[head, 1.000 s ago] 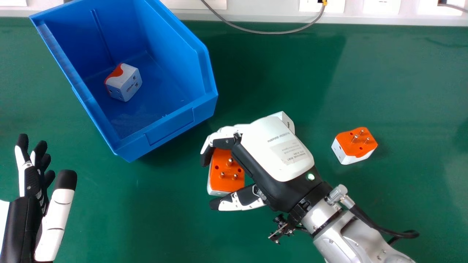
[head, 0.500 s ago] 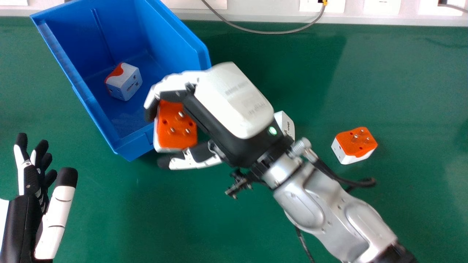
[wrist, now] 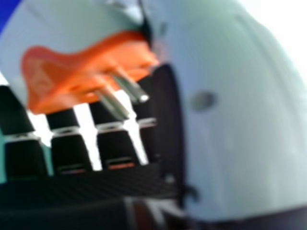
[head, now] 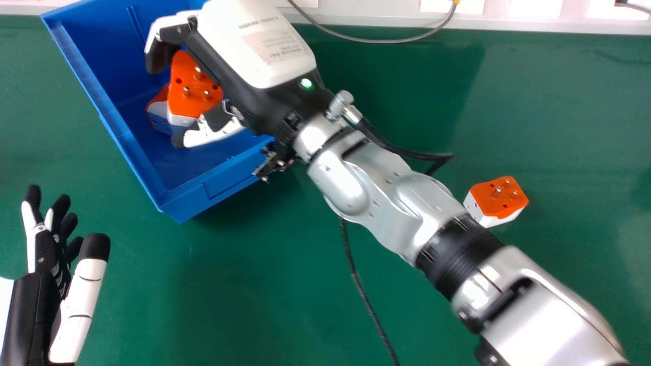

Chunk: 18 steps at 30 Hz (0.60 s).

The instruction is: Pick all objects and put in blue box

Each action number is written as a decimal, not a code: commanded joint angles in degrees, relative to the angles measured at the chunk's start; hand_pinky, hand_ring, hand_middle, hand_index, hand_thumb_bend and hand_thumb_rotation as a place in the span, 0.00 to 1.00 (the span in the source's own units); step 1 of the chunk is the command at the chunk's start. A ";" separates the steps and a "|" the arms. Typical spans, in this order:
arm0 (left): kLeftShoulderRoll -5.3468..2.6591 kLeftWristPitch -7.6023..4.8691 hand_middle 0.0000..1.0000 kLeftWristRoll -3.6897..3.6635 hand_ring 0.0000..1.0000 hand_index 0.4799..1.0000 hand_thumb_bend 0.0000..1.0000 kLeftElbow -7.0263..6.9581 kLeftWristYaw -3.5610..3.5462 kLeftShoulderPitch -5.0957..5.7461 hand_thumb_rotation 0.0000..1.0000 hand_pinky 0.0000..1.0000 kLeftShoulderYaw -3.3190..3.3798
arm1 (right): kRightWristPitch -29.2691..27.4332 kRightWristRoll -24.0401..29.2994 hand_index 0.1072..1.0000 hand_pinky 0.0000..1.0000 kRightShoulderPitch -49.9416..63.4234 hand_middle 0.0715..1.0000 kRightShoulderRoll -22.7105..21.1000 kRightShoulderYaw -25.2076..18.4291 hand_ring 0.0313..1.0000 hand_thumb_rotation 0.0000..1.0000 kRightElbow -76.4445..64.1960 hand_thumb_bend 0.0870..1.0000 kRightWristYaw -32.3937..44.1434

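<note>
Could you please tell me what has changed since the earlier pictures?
The right hand has carried the held plug adapter forward and to the left, from beside the blue box to over it. The left hand, the box and the adapter lying at the right stayed put.

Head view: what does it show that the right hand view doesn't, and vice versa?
Head view: the left robot hand, a loose adapter on the green table, and another adapter in the blue box.
Right hand view: the inner side of the fingers of the right robot hand.
Both: the held adapter, its pins, that hand and perhaps the blue box.
</note>
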 commanded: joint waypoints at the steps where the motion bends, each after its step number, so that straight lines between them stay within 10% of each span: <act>1: -0.14 -0.37 0.99 -0.87 0.97 1.00 0.72 -1.56 0.04 0.51 0.91 0.93 0.16 | 1.87 0.20 0.44 0.34 -6.37 0.52 2.23 0.21 0.44 0.00 3.13 0.44 -1.35; 18: -1.37 -0.04 0.99 -0.63 0.97 0.99 0.71 -3.01 0.33 1.34 0.90 0.93 -0.75 | 7.62 2.93 0.47 0.33 -17.85 0.49 9.47 1.75 0.42 0.00 17.74 0.44 -0.31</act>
